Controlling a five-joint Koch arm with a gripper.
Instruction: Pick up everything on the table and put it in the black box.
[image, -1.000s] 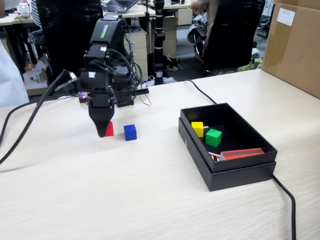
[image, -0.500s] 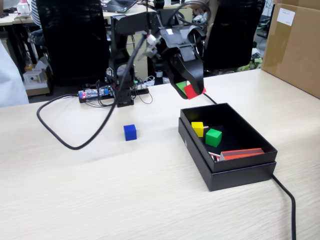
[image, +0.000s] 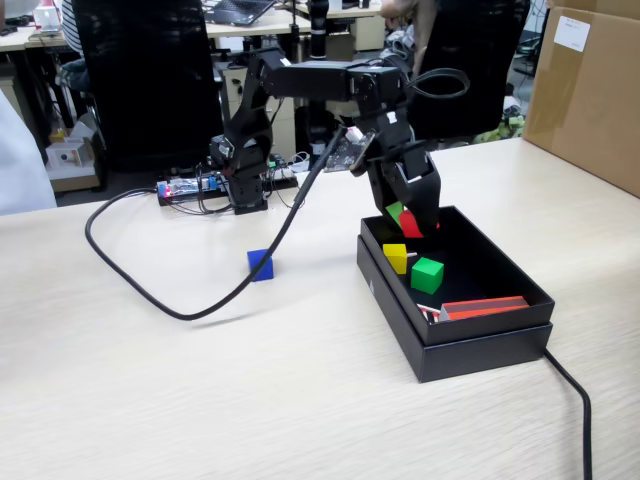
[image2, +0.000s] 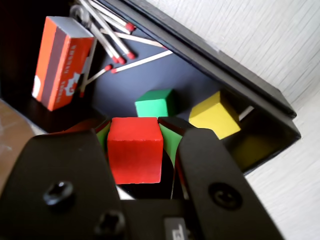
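Pinching a red cube (image2: 135, 149) by two flat opposite faces, end effector (image2: 142, 150) clamped on it just above the box (image: 495, 345) floor near the green cube (image2: 156, 103): judged light, rigid, smooth, so square mid-face grip suits; blue cube (image: 261, 264) left of the box on the worktop (image: 200, 390).

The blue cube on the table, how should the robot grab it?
Probably from straight above, closing on two opposite flat sides. The blue cube sits alone on the table, with open space around it. The black cable curves nearby, so keep clear of that.
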